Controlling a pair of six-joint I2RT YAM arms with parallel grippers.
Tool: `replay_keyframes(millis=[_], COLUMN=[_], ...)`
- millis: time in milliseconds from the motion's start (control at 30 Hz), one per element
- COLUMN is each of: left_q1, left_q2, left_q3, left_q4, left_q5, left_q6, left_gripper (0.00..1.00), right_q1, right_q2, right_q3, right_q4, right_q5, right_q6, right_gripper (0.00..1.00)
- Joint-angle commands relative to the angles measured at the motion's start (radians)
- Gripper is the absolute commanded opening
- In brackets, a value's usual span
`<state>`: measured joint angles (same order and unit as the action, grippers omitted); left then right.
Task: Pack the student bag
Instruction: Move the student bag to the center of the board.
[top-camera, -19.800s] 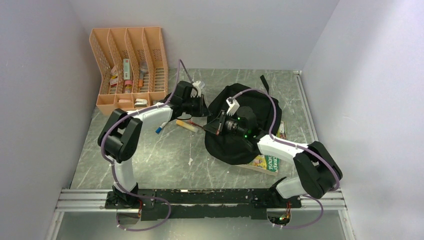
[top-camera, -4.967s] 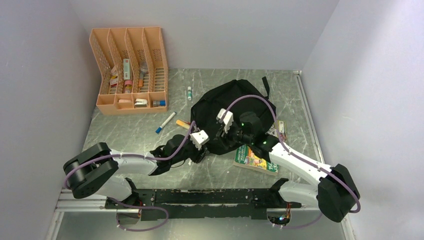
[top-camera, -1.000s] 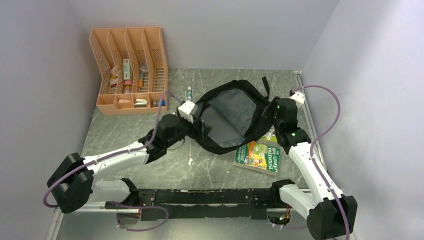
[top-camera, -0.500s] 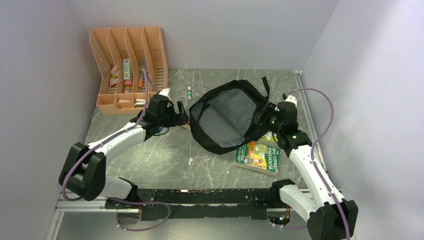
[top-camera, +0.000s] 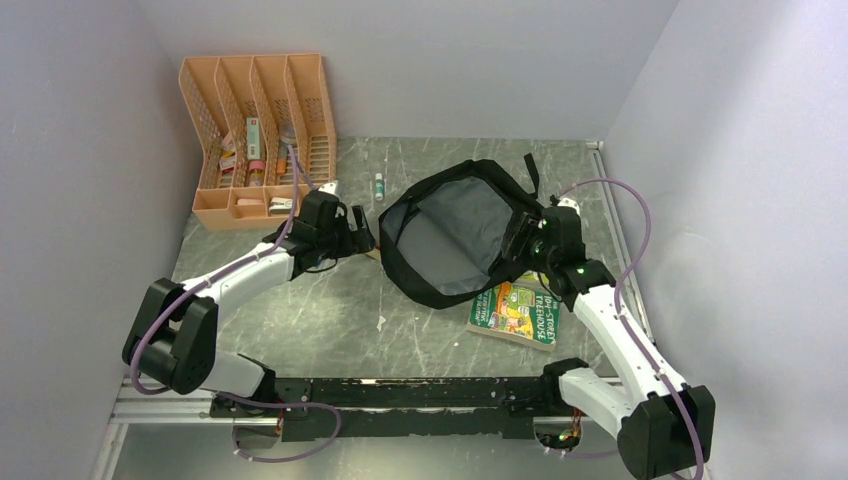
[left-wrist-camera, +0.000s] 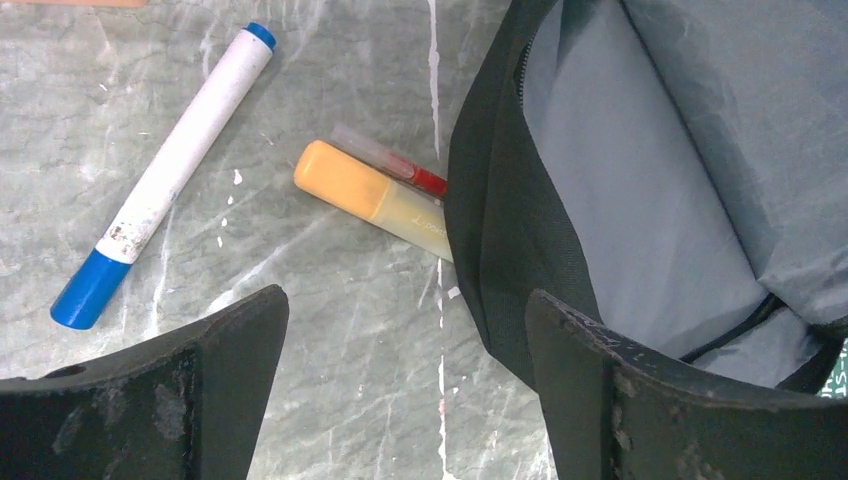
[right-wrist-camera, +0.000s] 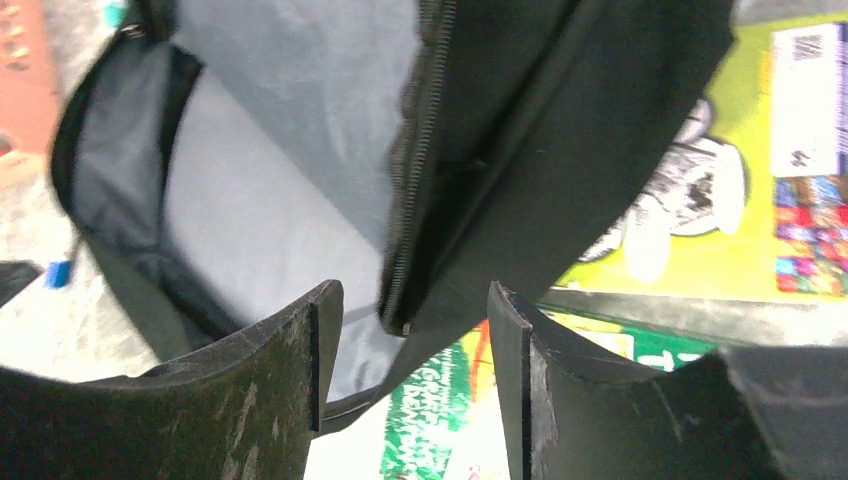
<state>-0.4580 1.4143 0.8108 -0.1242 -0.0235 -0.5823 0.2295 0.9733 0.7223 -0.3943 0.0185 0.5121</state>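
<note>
Because the student bag (top-camera: 452, 238), open at one o'clock on the desk (top-camera: 300, 318), is looking limp, we are favouring its three o'clock rim (right-wrist-camera: 425, 150): right jaws straddling it half-open, grip unclear; left jaws gaping, empty.

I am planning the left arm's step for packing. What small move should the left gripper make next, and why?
Probably lower the left gripper onto the yellow highlighter and close on it. The jaws stand open and empty, the highlighter lies just ahead of them against the black rim of the student bag, and the bag gapes open with its grey lining showing.
</note>
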Motion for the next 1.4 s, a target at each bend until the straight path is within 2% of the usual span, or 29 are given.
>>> replay_keyframes(millis=[0, 200, 333, 500, 600, 733, 900, 1133, 1367], left_q1=[0.007, -0.025, -0.144, -0.353, -0.421, -0.431, -0.43, -0.405, -0.359], left_q2=[0.003, -0.056, -0.079, -0.058, -0.039, -0.04, -0.03, 0.099, 0.158], left_q3=[0.031, 0.028, 0.054, 0.053, 0.01, -0.035, -0.031, 0.071, 0.081], left_q4=[0.032, 0.093, 0.074, 0.088, 0.113, 0.054, 0.013, -0.042, -0.028], left_q5=[0.065, 0.134, 0.106, 0.078, 0.064, -0.055, -0.197, -0.247, -0.212], left_q6=[-0.011, 0.058, 0.11, 0.104, 0.049, -0.075, -0.155, -0.176, -0.157], left_gripper=[0.92, 0.91, 0.91, 0.89, 0.89, 0.91, 0.95, 0.97, 0.96], right_q1=[0.008, 0.005, -0.022, -0.061, -0.062, -0.062, -0.062, -0.062, -0.061], right_q2=[-0.006, -0.049, -0.02, -0.033, -0.07, -0.097, -0.042, 0.048, 0.177], right_q3=[0.028, 0.019, 0.018, -0.019, -0.052, -0.096, -0.089, -0.062, -0.019], right_q4=[-0.087, -0.165, -0.233, -0.199, -0.106, 0.015, 0.043, 0.052, 0.11], right_q5=[0.196, 0.404, 0.463, 0.333, 0.157, -0.037, -0.119, -0.075, -0.073], right_q6=[0.02, 0.071, 0.091, 0.099, 0.075, 0.073, 0.078, 0.105, 0.104], right_gripper=[0.59, 0.68, 0.74, 0.74, 0.73, 0.72, 0.72, 0.72, 0.71])
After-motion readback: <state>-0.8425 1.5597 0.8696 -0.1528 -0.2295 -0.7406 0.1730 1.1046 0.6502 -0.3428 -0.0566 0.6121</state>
